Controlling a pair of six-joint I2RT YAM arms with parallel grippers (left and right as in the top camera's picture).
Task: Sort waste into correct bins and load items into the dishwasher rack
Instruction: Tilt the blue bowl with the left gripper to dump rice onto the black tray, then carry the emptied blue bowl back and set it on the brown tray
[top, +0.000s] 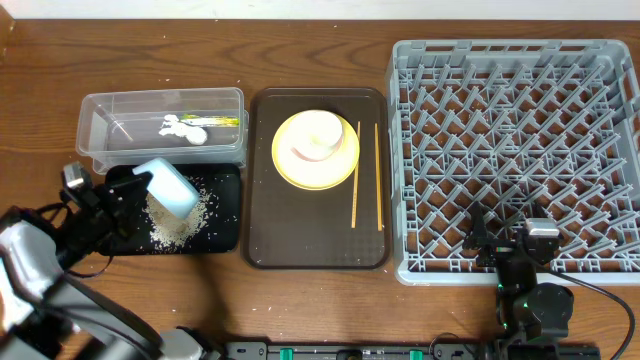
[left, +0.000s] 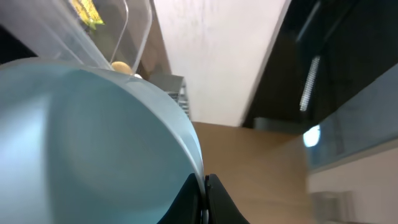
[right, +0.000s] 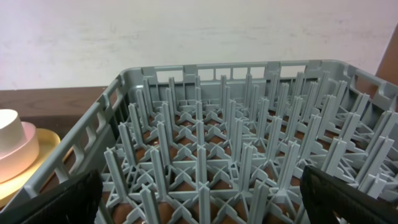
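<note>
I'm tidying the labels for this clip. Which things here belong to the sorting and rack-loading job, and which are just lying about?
Job: pale blue bowl, rice crumbs, black tray, clear tub, paper scrap, wrapper, yellow plate, white bowl, chopsticks, grey rack.
Lying about: brown serving tray, wooden table.

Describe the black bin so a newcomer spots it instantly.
From the big grey dishwasher rack on the right, go left past the dark brown serving tray to two bins. The black tray is the one nearer the robot, in front of the clear tub. It alone is shallow, opaque and strewn with rice-like crumbs, a pale blue bowl tilted over it.
</note>
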